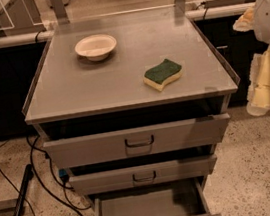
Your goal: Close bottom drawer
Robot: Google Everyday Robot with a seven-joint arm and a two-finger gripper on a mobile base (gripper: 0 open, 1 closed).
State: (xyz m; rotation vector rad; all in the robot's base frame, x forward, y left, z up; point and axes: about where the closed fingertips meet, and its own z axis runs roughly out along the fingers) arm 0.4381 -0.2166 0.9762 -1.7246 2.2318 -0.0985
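The bottom drawer point(150, 208) of the grey metal cabinet point(122, 89) is pulled far out. Its shallow grey tray is bare, and its front runs along the lower edge of the view, with the handle cut off there. My gripper point(261, 99) hangs at the right edge of the view, on the cream and white arm, beside the cabinet's right side but higher than the cabinet top. It is well above and to the right of the bottom drawer and touches nothing.
The top drawer point(139, 140) and middle drawer point(144, 174) stand slightly out, each with a dark loop handle. A white bowl point(95, 46) and a green-and-yellow sponge point(163, 73) lie on the cabinet top. Black cables point(44, 179) and a dark rod point(18, 208) lie on the floor at left.
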